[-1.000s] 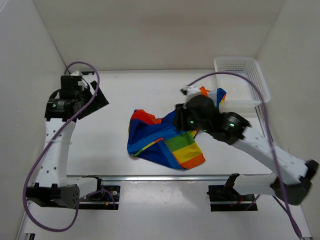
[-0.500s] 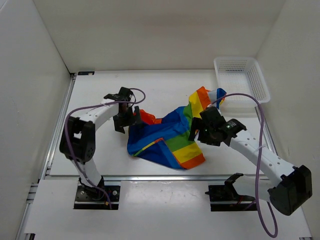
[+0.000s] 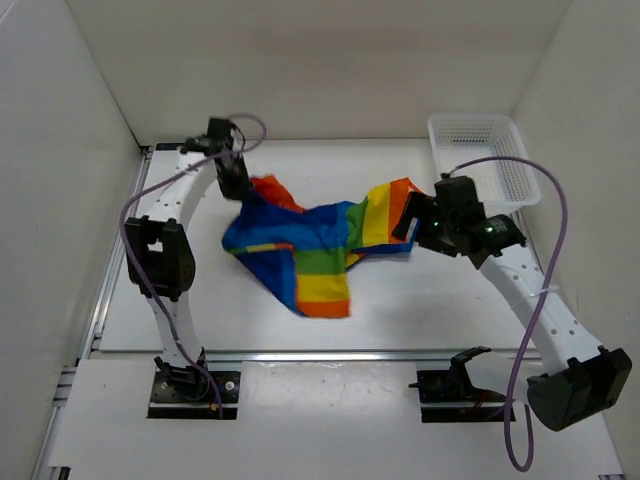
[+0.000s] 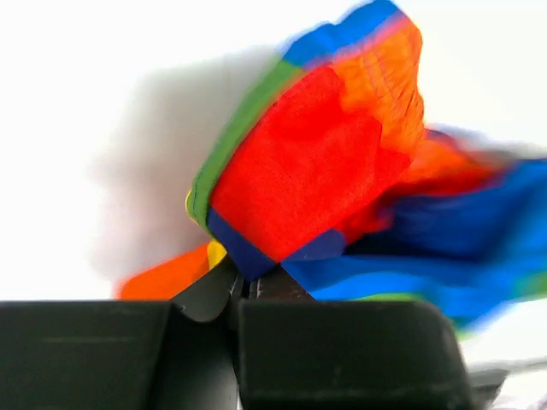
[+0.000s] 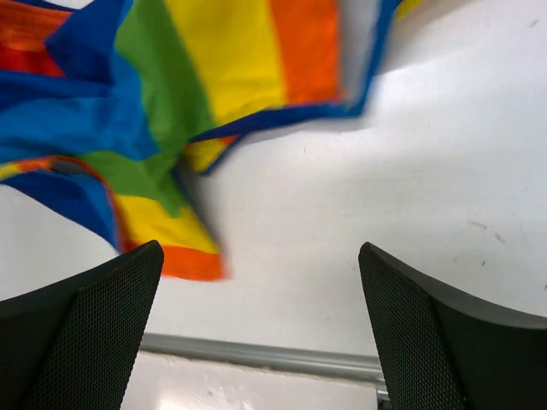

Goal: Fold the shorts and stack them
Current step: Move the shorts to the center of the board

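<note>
The rainbow-striped shorts (image 3: 310,240) lie rumpled and stretched across the middle of the table. My left gripper (image 3: 243,190) is at their back-left end, shut on a blue-edged red corner of them. In the left wrist view that gripper (image 4: 248,280) pinches the shorts (image 4: 299,171), which rise above it. My right gripper (image 3: 408,222) hovers at the shorts' right end, open and empty. Through the right wrist camera the gripper (image 5: 261,325) is wide apart over bare table, with the shorts (image 5: 188,77) beyond its fingertips.
A white mesh basket (image 3: 480,165) stands at the back right corner, just behind the right arm. A metal rail (image 3: 300,355) runs along the table's front edge. White walls close in the left, back and right sides.
My left arm swung in, shut on the shorts' left corner and pulled it toward the back left, stretching the cloth out. My right gripper opened wider and drew back to the right.
</note>
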